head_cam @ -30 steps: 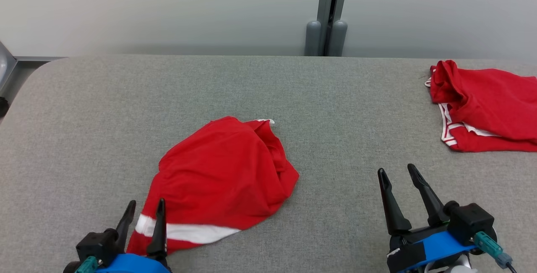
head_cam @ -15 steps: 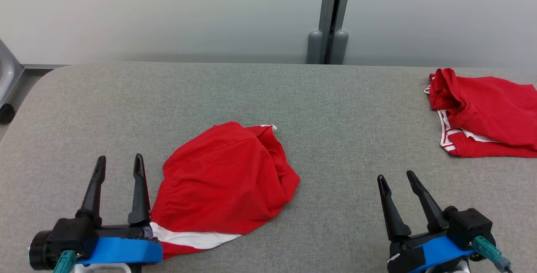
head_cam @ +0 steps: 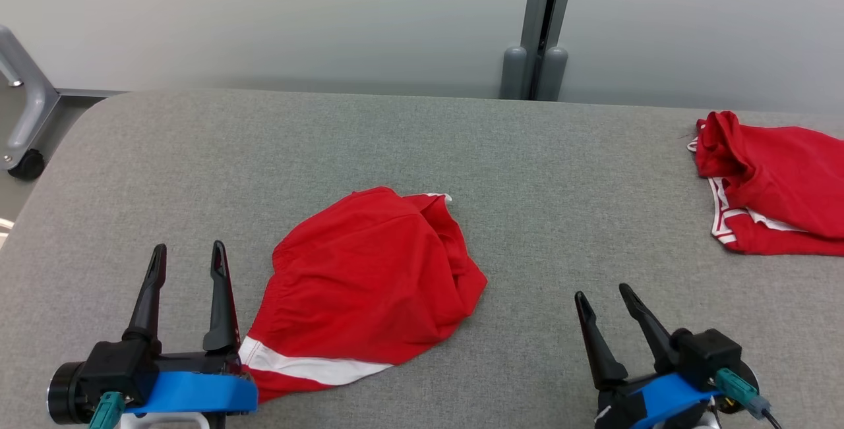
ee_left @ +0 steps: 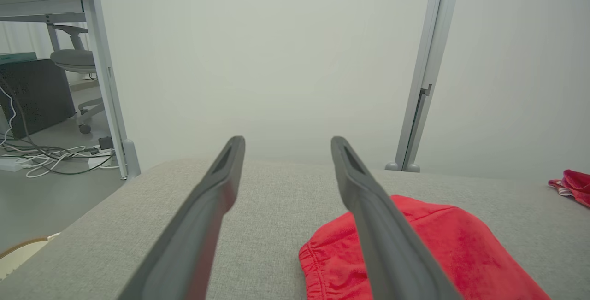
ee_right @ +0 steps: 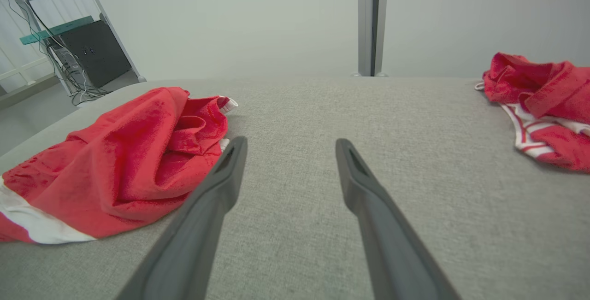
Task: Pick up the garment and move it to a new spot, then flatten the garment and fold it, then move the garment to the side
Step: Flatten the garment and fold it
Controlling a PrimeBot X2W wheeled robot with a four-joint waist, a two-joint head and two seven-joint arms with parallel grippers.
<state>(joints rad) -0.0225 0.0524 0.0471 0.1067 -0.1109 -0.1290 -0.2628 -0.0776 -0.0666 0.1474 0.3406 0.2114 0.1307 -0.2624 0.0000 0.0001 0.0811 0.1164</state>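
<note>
A crumpled red garment [head_cam: 366, 284] with a white stripe along its near hem lies on the grey padded table [head_cam: 395, 139], a little left of the middle. My left gripper [head_cam: 188, 248] stands open just left of the garment's hem, holding nothing. In the left wrist view the garment [ee_left: 442, 249] lies beside the right finger of the left gripper [ee_left: 286, 139]. My right gripper [head_cam: 601, 292] is open over bare table, well right of the garment. The right wrist view has the garment [ee_right: 129, 152] to the left of the right gripper [ee_right: 290, 141].
A second red garment with white trim [head_cam: 778, 185] lies bunched at the table's far right edge, also in the right wrist view [ee_right: 544, 102]. A grey post [head_cam: 541, 27] stands behind the table. A metal frame leg with a caster [head_cam: 26, 119] is off the left corner.
My left gripper has drawn left off the garment's white-striped hem, leaving the garment lying on the table. The camera has turned slightly. The right gripper has moved slightly lower and to the left.
</note>
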